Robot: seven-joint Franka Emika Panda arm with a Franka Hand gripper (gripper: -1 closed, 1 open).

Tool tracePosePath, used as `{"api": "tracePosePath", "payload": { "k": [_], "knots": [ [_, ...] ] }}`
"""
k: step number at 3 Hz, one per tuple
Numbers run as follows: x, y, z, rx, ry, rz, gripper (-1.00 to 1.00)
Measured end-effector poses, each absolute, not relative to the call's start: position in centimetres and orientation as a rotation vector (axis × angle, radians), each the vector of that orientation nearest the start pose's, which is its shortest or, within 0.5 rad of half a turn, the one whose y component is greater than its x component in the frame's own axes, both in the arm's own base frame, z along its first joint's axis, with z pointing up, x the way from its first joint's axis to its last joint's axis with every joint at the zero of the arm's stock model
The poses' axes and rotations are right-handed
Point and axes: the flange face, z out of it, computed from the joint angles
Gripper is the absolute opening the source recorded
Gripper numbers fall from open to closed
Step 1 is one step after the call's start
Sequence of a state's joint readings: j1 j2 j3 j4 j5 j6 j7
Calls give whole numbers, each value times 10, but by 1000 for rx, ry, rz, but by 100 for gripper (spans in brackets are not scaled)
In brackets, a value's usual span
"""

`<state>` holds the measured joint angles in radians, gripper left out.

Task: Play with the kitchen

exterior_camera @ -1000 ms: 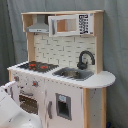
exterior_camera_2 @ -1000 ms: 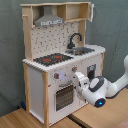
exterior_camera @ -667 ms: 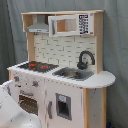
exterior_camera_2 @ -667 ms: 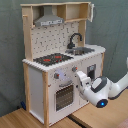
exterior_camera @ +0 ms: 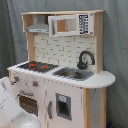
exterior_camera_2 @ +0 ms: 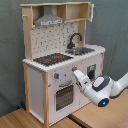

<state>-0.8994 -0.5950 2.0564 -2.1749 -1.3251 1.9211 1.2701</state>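
The kitchen [exterior_camera: 60, 80] [exterior_camera_2: 55, 65] is a tall white and light-wood toy with a tile-patterned back. It has a grey range hood [exterior_camera_2: 49, 21], a black-red hob [exterior_camera_2: 52, 59], a black faucet [exterior_camera_2: 75, 40] over the sink [exterior_camera_2: 82, 50], and a windowed oven door [exterior_camera_2: 64, 97]. In the second exterior view my gripper [exterior_camera_2: 78, 75] is right at the front panel, to the right of the oven door and just below the right knob. In the first exterior view only part of my white arm [exterior_camera: 12, 112] shows, in front of the oven at the lower left.
A wooden table [exterior_camera_2: 35, 119] carries the kitchen. A grey curtain [exterior_camera: 117, 45] hangs behind it. My arm [exterior_camera_2: 112, 87] comes in from the second exterior view's right, at oven height. A microwave-style cabinet [exterior_camera: 70, 24] sits at the top of the kitchen.
The wrist has shifted slightly up and to the second exterior view's right. The gripper tip stays at the kitchen's front panel.
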Motion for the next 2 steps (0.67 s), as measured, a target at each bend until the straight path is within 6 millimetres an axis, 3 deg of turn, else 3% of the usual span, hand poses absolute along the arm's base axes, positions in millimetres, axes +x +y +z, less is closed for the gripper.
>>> {"api": "tracePosePath", "payload": {
  "k": [2],
  "knots": [
    [258, 498, 320, 1336, 850, 1201, 100]
  ]
}}
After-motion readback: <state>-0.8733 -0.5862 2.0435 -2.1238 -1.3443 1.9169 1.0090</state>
